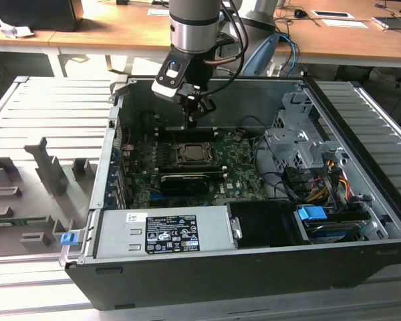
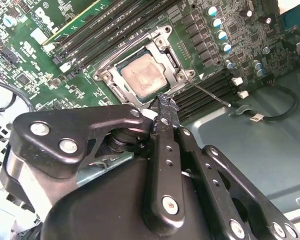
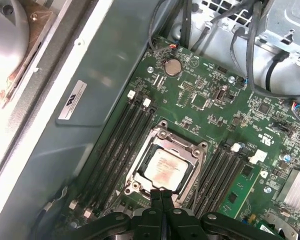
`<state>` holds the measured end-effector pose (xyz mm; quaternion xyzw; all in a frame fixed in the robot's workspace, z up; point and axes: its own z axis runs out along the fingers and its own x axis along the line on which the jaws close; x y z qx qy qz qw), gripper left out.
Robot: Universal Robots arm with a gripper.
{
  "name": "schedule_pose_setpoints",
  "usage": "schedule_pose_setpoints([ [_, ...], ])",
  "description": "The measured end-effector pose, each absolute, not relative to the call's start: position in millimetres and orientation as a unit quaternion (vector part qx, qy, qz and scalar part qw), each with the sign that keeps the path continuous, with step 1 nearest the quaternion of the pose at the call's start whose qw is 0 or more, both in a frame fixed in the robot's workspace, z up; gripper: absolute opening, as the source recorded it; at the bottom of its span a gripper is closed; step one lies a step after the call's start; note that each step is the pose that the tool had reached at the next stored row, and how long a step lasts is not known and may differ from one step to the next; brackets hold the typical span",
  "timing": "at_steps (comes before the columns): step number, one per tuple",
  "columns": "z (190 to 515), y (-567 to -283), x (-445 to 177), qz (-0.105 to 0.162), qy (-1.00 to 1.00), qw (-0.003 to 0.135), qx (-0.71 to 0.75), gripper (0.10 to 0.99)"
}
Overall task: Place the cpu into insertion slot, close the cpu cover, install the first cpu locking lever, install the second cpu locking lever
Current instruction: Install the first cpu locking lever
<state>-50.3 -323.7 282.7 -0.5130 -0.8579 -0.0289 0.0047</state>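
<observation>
The cpu (image 3: 165, 165), a pale square chip, lies flat in the insertion slot (image 2: 166, 52) on the green motherboard (image 1: 237, 177). The grey metal cpu cover (image 3: 190, 150) lies down around the chip, which shows through its window in both wrist views. A thin wire locking lever (image 2: 210, 93) sticks out sideways from one corner of the socket. My gripper (image 3: 161, 193) hangs just above the socket's edge, shut, with its fingers pressed together and nothing seen between them. In the exterior view the gripper (image 1: 194, 120) sits over the far side of the socket (image 1: 196, 154).
The board lies inside an open computer case (image 1: 361, 200). Memory slots (image 3: 125, 135) flank the socket. A long black card (image 1: 185, 182) lies in front of it. Cables and a drive cage (image 1: 301, 144) fill the exterior view's right. A grey power supply (image 1: 164, 231) sits at the front.
</observation>
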Motion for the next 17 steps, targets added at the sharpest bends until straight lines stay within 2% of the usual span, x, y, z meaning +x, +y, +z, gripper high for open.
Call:
schedule_pose_setpoints([
  [17, 282.8, -323.7, -50.4, -0.028, -0.924, 0.009, -0.382, 0.106],
])
